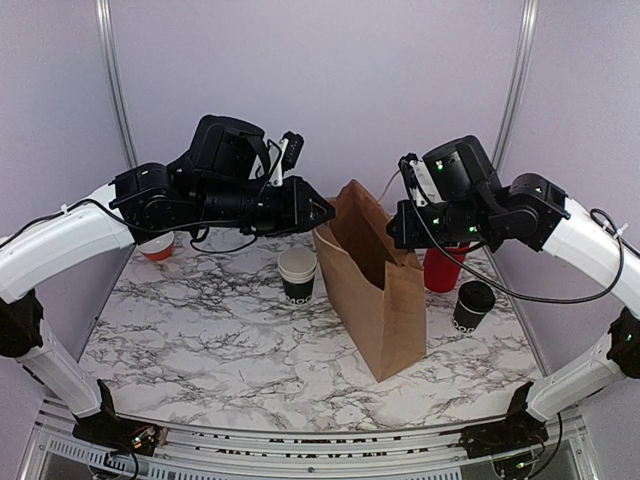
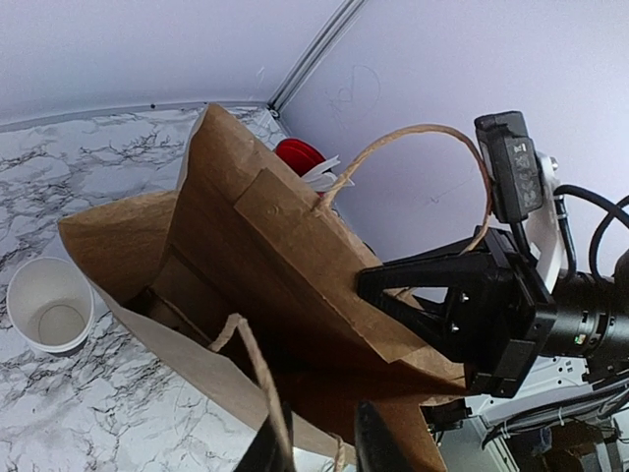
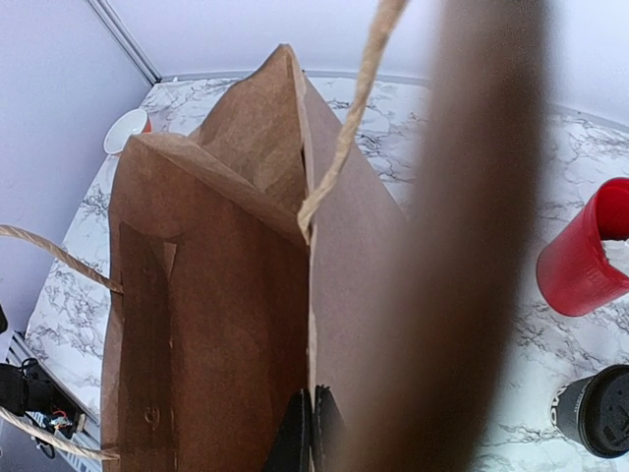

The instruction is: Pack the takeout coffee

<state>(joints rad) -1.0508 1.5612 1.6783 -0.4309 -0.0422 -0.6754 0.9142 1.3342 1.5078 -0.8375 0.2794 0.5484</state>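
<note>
Top view: one paper bag [image 1: 385, 300] open at mid-table. One lidded takeout coffee [image 1: 473, 305] right of it, near table [image 1: 200, 350] edge, beside one red cylinder [image 1: 441, 270]. One stack of lidless cups [image 1: 297, 275] left of bag. One orange-white cup [image 1: 157, 246] partly hidden by left arm.

Left wrist: left gripper [image 2: 319, 444] fingers apart, bag's near rim and handle between them, tips cut off.

Right wrist: right gripper [image 3: 309, 433] pinched tight on bag rim. Blurred brown band [image 3: 472, 246] blocks middle. Coffee cut off at corner.

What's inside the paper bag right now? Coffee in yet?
Only bare brown walls and creases show inside the bag; no cup is visible. Its floor is dark and partly hidden by the walls, so that part is unconfirmed. The lidded coffee stands outside on the table.
</note>
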